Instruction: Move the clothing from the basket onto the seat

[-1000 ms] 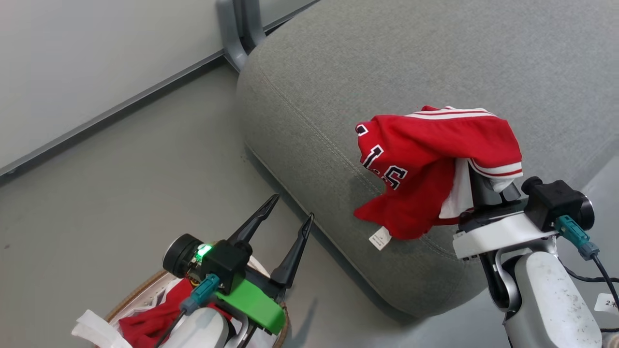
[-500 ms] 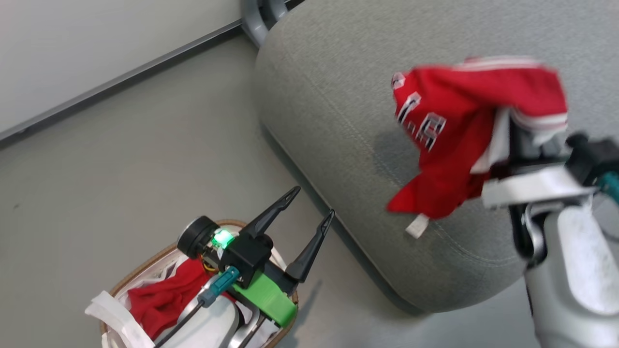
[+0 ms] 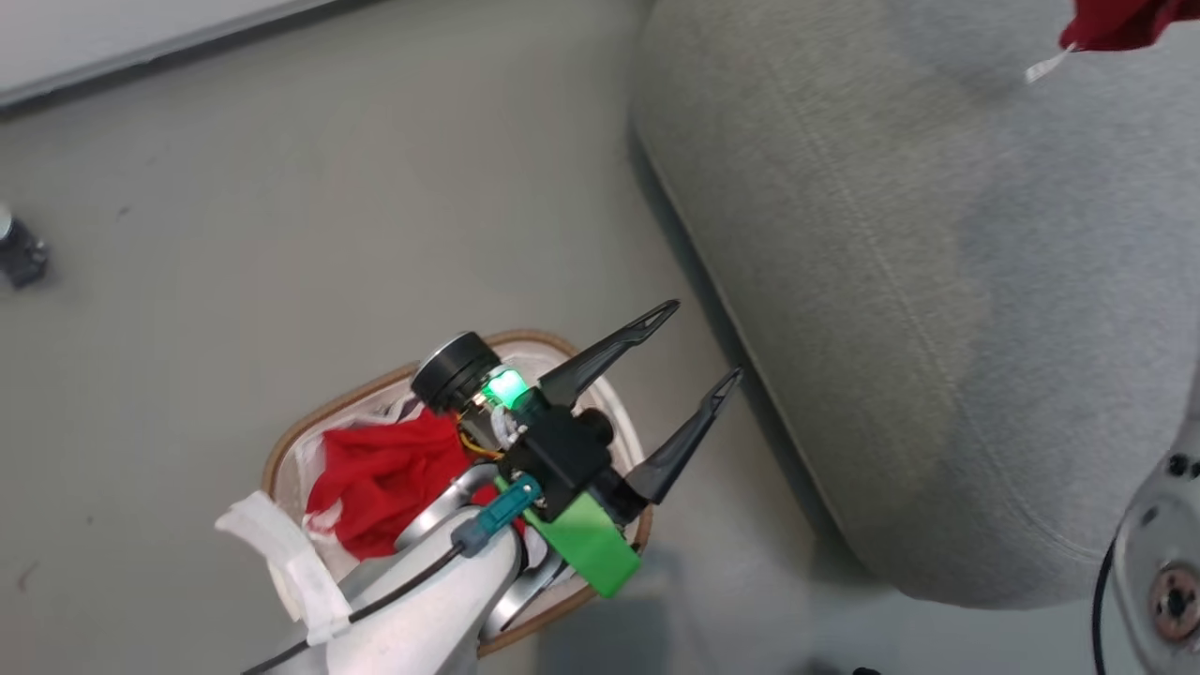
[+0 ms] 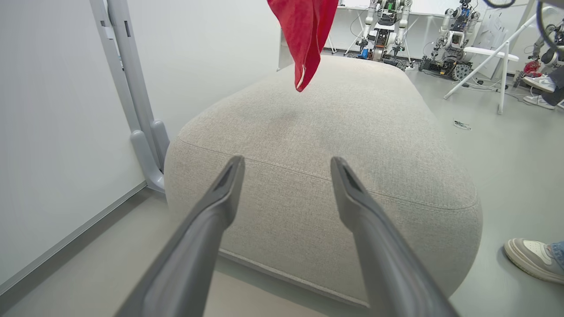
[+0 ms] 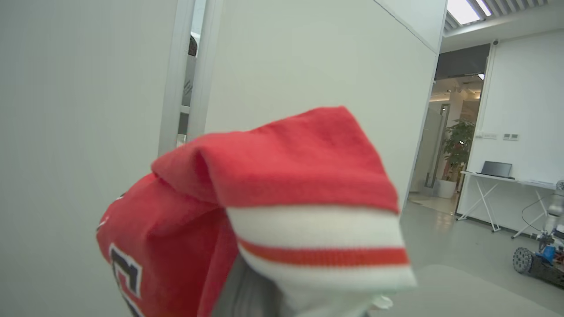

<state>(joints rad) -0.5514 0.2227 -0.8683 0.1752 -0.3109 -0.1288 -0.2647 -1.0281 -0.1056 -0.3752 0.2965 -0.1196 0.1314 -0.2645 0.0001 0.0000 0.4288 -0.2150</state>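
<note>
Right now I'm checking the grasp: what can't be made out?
Right wrist view: the clothing drapes the right gripper; jaws unreadable.
Head view: the top edge cuts the same clothing to a scrap.
Head view: the left gripper covers part of the basket's contents.

Bright even light; near clothing point(image 5: 282, 185) blurred; edges warped.

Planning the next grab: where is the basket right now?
Head view, lower left: the basket sits on the floor just left of the seat, beneath the open left gripper, with red clothing inside.
</note>
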